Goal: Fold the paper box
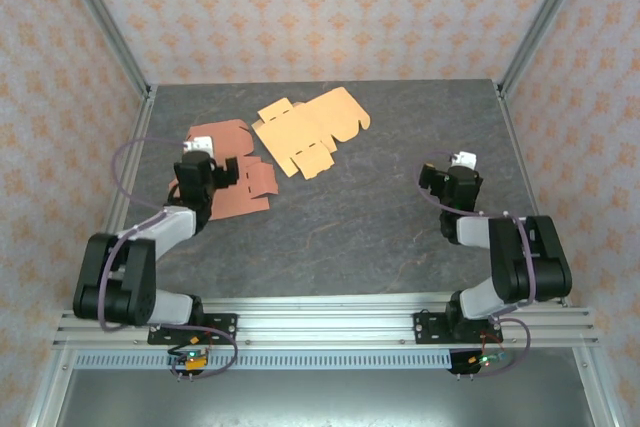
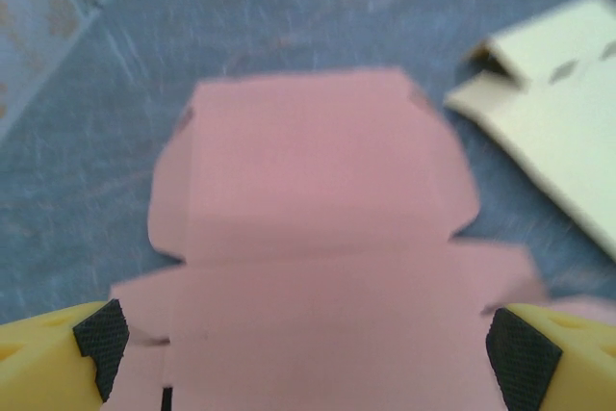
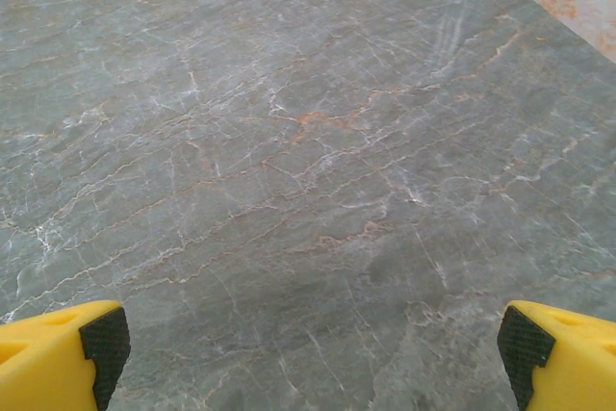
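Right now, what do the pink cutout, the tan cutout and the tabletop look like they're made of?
Pink cutout: thin matte card or paper, probably; flat, with cut flaps and crease lines.
Tan cutout: similar matte card, slotted, one flap lifted.
Tabletop: dark grey, veined like stone, possibly printed laminate.

I can read no writing, label, brand, number or sign on anything from here. The pink paper box blank [image 2: 318, 238] on the left is plain card on the face I see, and so is the yellow blank [image 1: 305, 132] just to its far right. The wallpaper [image 1: 320, 7] carries a repeated orange ornament, not lettering.
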Motion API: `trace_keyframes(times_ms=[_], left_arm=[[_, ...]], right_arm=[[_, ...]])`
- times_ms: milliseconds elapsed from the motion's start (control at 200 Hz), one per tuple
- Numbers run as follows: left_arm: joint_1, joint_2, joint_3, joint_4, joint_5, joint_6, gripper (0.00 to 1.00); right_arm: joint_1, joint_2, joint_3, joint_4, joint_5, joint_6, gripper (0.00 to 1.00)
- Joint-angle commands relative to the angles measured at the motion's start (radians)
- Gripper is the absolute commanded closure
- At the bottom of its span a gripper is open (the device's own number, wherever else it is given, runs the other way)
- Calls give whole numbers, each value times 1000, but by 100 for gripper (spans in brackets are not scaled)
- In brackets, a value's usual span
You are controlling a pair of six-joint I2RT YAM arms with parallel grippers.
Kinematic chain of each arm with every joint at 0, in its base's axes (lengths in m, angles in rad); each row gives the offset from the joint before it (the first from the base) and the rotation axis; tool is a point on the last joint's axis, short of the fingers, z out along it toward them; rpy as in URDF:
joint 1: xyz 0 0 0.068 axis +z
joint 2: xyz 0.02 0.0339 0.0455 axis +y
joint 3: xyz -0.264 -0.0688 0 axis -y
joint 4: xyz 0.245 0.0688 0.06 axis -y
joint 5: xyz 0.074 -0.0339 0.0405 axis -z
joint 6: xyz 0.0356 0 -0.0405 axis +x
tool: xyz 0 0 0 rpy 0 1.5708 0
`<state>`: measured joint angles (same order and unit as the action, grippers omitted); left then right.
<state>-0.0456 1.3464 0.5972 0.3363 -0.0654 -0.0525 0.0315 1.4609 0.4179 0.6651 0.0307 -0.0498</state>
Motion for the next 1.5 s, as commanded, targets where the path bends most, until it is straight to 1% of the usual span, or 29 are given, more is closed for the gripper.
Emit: trace_keyframes(times_ms=[0,80,155,170,245,270,310,325,355,400,450,501,571,626,661,711,811,856,916,981,1101,1161,1201,1246,1271,1346,1376,1416,1497], left_arm=[[-5,-126,105,-326,-3,-176,0],[-5,-162,163,-475,-30,-326,0],[-2,-141,239,-674,-166,-542,0],[1,-130,250,-697,-179,-563,0],[20,-33,308,-730,-118,-496,0],[21,8,346,-774,-124,-493,0],[20,75,401,-844,-127,-493,0],[20,98,417,-858,-119,-488,0],[19,132,430,-876,-98,-488,0],[20,169,427,-878,-65,-488,0],[18,189,406,-857,-22,-489,0],[18,202,370,-812,40,-498,0],[14,219,321,-739,134,-525,0],[7,237,281,-690,218,-556,0],[-6,238,248,-663,273,-577,0],[-44,212,183,-604,305,-644,0],[-153,144,59,-480,305,-785,0],[-205,128,26,-452,294,-847,0],[-272,111,0,-433,297,-910,0],[-367,70,-5,-445,296,-989,0],[-611,-38,33,-456,198,-1119,0],[-700,-67,87,-500,172,-1139,0],[-731,-86,128,-545,165,-1131,0],[-736,-113,174,-617,167,-1090,0],[-732,-135,204,-674,145,-1052,0],[-701,-211,288,-890,-13,-925,0],[-661,-245,304,-943,-50,-885,0],[-593,-286,298,-970,-67,-825,0],[-433,-356,234,-938,-61,-759,0]], right_arm=[[-6,-179,56,-176,68,33,1],[-5,-293,91,-317,120,117,1],[-6,-365,147,-483,186,230,1],[-6,-373,166,-528,212,267,1],[-6,-378,270,-745,345,482,1],[-6,-373,320,-863,388,583,1],[-8,-356,406,-1124,435,762,1],[-8,-347,428,-1182,445,801,1],[-8,-329,467,-1248,432,809,1],[-4,-303,496,-1263,359,753,1],[7,-283,521,-1297,310,768,1],[25,-260,527,-1286,258,749,1],[68,-252,519,-1233,141,696,1],[101,-251,509,-1206,85,685,2],[117,-250,502,-1190,50,689,3],[142,-246,494,-1165,-1,684,4],[180,-234,483,-1137,-65,695,4],[197,-228,478,-1125,-94,711,4],[205,-225,461,-1101,-170,744,4],[211,-231,429,-1055,-264,800,6],[241,-253,363,-972,-365,916,12],[270,-260,348,-947,-385,945,15],[289,-258,343,-938,-398,959,16],[307,-250,333,-898,-440,971,18],[315,-242,326,-868,-472,974,18],[361,-212,324,-804,-528,1000,18],[385,-199,329,-792,-532,1013,17],[420,-182,328,-759,-537,1037,19],[483,-138,315,-655,-546,1118,20]])
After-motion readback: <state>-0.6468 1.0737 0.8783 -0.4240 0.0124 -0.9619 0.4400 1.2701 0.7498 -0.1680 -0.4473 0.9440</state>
